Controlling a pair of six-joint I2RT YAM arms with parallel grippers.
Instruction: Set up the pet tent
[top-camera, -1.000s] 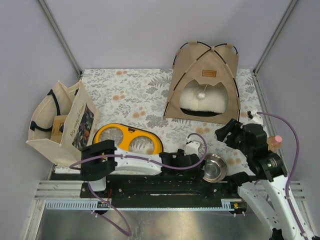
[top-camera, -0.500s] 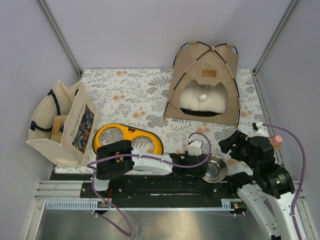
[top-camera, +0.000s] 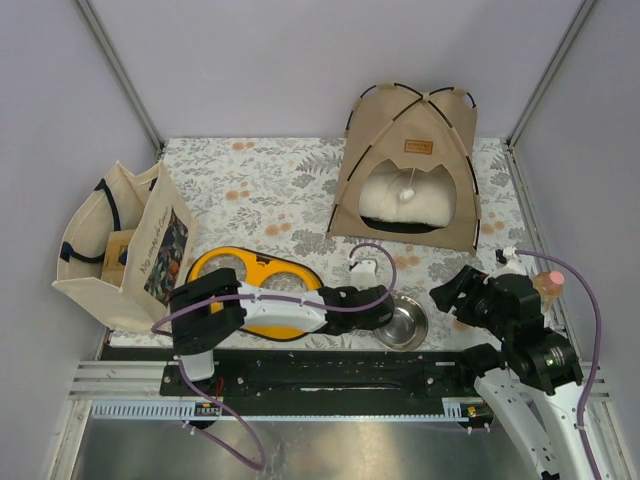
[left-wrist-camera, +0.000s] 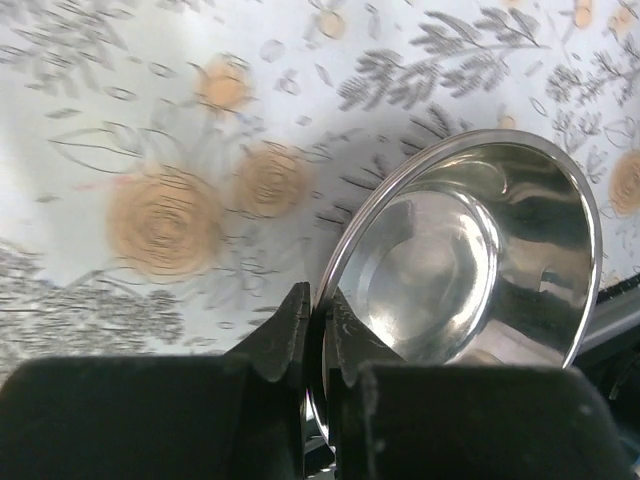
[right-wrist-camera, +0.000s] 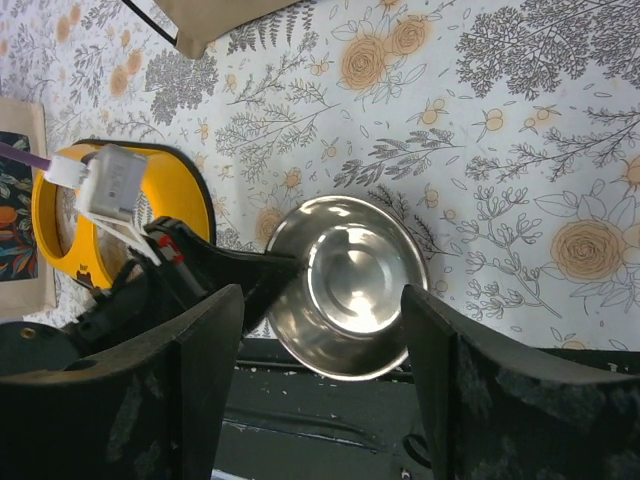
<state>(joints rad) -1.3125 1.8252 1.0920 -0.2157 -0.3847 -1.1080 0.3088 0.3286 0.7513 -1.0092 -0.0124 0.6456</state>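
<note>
The pet tent (top-camera: 405, 170) stands upright at the back right of the floral mat, tan with crossed black poles, a brown label patch and a white pompom hanging in its doorway. A white cushion (top-camera: 405, 200) lies inside. One tan corner of the tent (right-wrist-camera: 215, 15) shows at the top of the right wrist view. My left gripper (top-camera: 385, 305) (left-wrist-camera: 318, 305) is shut on the left rim of a steel bowl (top-camera: 402, 322) (left-wrist-camera: 470, 260) (right-wrist-camera: 350, 280), well in front of the tent. My right gripper (top-camera: 450, 290) (right-wrist-camera: 320, 295) hangs open above the bowl, holding nothing.
A cream printed tote bag (top-camera: 115, 250) stands at the left edge. A yellow double feeder (top-camera: 255, 280) lies partly under my left arm. A bottle with a pink cap (top-camera: 548, 283) stands by my right arm. The black rail (right-wrist-camera: 330, 420) runs along the near edge.
My left gripper has shut on the bowl's rim and drawn the bowl left and slightly away from the rail. The right arm has pulled back a little, still open.
</note>
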